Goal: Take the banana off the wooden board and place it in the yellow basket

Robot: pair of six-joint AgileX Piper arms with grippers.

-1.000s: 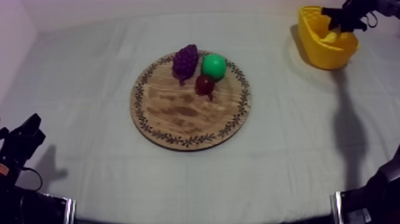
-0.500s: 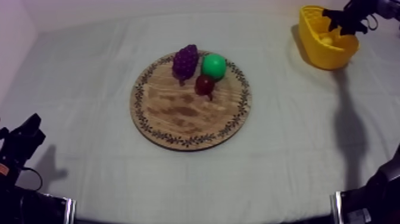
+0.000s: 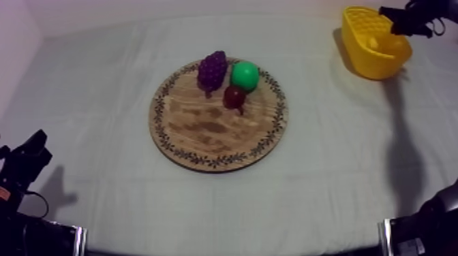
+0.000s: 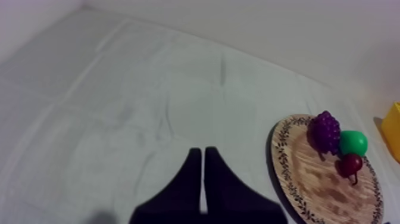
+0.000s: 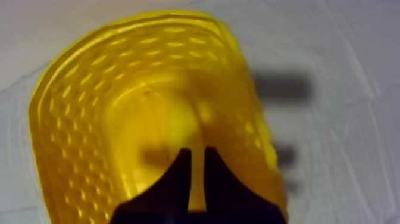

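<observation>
The yellow basket (image 3: 361, 58) stands at the far right of the table. A pale yellow banana (image 3: 373, 42) lies inside it. My right gripper (image 3: 394, 24) hovers above the basket's far rim with nothing in it. In the right wrist view its fingers (image 5: 198, 152) lie together as a narrow wedge over the basket (image 5: 89, 89). The round wooden board (image 3: 204, 136) sits mid-table. My left gripper (image 3: 35, 144) rests low at the near left, shut (image 4: 203, 152) and holding nothing.
On the board's far part stand a bunch of purple grapes (image 3: 212, 68), a round green fruit (image 3: 245, 75) and a small red fruit (image 3: 235, 97). The left wrist view shows the board (image 4: 309, 179) with the same fruit beyond bare cloth.
My right gripper has risen out of the basket and drawn back to the right. The banana stays in the basket. The left arm has not moved.
</observation>
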